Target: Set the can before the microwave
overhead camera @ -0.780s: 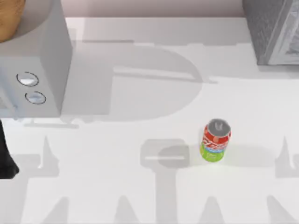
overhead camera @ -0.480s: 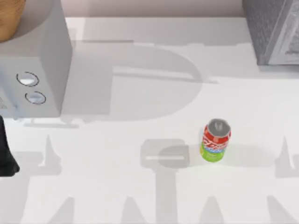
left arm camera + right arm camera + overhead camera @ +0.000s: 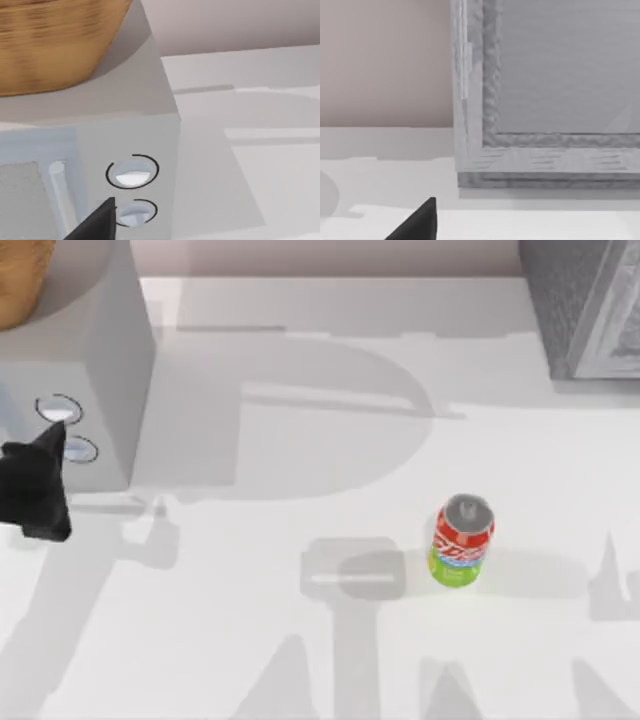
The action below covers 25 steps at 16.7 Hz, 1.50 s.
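The can [image 3: 461, 540] stands upright on the white table right of centre, silver top up, with a red band and a lime-green base. The microwave [image 3: 75, 370] is the big light grey box at the far left; its two round dials [image 3: 68, 430] face the table's front, and the left wrist view shows them close up [image 3: 132, 172]. My left gripper [image 3: 38, 480] is a dark shape at the left edge, just in front of the dials and far from the can. A dark tip of my right gripper [image 3: 420, 222] shows in the right wrist view.
A wicker basket [image 3: 55, 40] sits on top of the microwave. A darker speckled grey box [image 3: 585, 305] stands at the back right corner, seen close up in the right wrist view [image 3: 545, 100]. Bare white table [image 3: 300, 460] lies between the microwave and the can.
My left gripper has risen from the lower left edge toward the back and now sits in front of the microwave's dials. The can has not moved.
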Motion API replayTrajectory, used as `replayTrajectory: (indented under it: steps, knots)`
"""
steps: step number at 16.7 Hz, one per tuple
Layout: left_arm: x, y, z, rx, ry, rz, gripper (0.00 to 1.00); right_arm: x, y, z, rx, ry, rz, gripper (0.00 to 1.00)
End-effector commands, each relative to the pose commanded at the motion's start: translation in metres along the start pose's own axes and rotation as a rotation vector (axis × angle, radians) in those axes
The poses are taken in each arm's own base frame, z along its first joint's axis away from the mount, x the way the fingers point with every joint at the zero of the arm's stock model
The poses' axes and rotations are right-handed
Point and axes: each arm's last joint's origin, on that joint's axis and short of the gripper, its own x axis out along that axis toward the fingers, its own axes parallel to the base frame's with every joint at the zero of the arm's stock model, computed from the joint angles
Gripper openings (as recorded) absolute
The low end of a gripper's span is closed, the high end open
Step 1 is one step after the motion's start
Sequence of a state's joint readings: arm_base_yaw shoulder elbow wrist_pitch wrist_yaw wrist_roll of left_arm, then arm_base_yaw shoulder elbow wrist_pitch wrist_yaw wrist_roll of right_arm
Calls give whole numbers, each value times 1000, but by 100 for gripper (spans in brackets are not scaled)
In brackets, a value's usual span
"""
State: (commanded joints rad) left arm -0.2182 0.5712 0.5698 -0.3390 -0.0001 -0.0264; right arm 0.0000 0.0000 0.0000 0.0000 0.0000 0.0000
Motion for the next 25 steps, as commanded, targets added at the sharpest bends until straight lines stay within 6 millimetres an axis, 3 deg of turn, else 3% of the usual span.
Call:
replayTrajectory:
  steps: [3, 6, 10, 12, 15, 19, 22, 25]
  knots:
    - [25, -20, 51, 30, 173, -90, 100, 0, 0, 0, 0, 0, 0, 100]
    - [67, -54, 94, 82, 359, -174, 100, 0, 0, 0, 0, 0, 0, 100]
    - [134, -121, 120, 182, 606, -266, 100, 0, 0, 0, 0, 0, 0, 100]
    - [165, -161, 117, 242, 720, -301, 100, 0, 0, 0, 0, 0, 0, 100]
    - [201, -219, 95, 335, 872, -337, 100, 0, 0, 0, 0, 0, 0, 100]
    - [228, -281, 53, 445, 1023, -361, 100, 0, 0, 0, 0, 0, 0, 100]
    - [235, -307, 29, 498, 1087, -366, 100, 0, 0, 0, 0, 0, 0, 100]
    - [237, -314, 21, 513, 1105, -367, 100, 0, 0, 0, 0, 0, 0, 100]
